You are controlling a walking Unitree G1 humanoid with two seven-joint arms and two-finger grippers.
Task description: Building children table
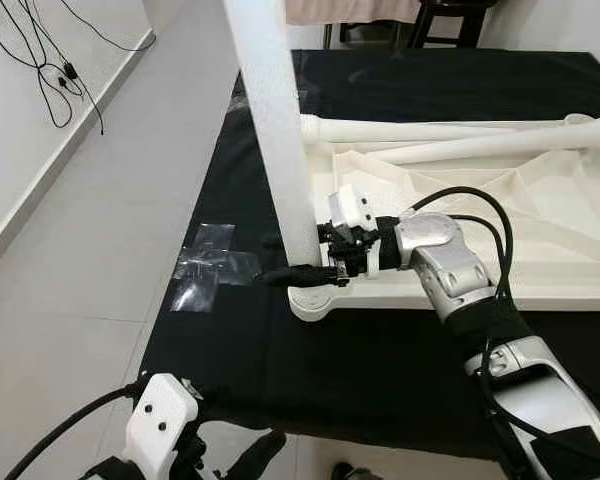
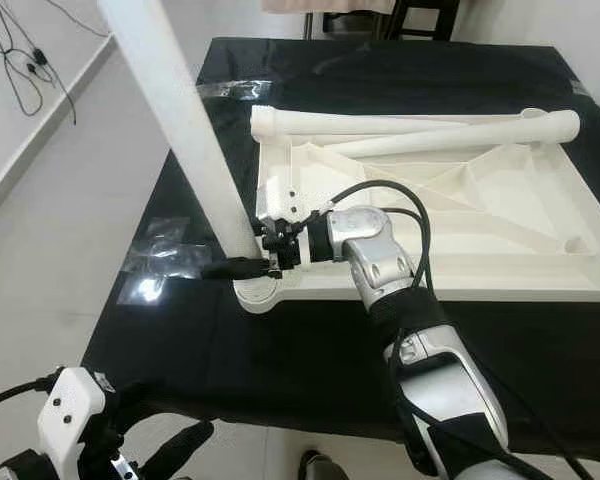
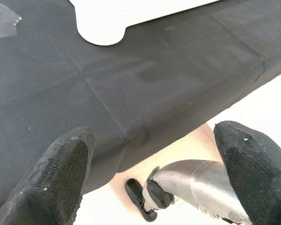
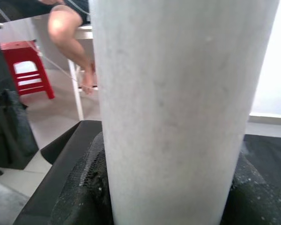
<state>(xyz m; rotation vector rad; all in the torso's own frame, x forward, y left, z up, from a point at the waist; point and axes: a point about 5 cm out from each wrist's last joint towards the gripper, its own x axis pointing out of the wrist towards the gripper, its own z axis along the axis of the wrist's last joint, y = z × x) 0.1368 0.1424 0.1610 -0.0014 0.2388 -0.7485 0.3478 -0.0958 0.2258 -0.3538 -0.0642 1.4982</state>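
A white children's tabletop (image 1: 540,215) lies upside down on a black cloth (image 1: 330,370). One white leg (image 1: 280,130) stands upright, slightly tilted, in the round socket (image 1: 315,300) at the tabletop's near left corner. My right gripper (image 1: 308,264) is shut on this leg just above the socket; the right wrist view has the leg (image 4: 178,108) pressed between the black fingers (image 4: 79,197). Two more legs (image 1: 450,128) (image 1: 500,145) lie across the far side of the tabletop. My left gripper (image 3: 154,159) hangs open and holds nothing, low by the cloth's near edge.
Crumpled clear wrapping (image 1: 205,265) lies at the cloth's left edge. Black cables (image 1: 50,70) hang against the left wall. A dark stool (image 1: 450,20) stands behind the cloth. A red stool (image 4: 28,65) and a seated person's leg (image 4: 72,42) are beyond the table.
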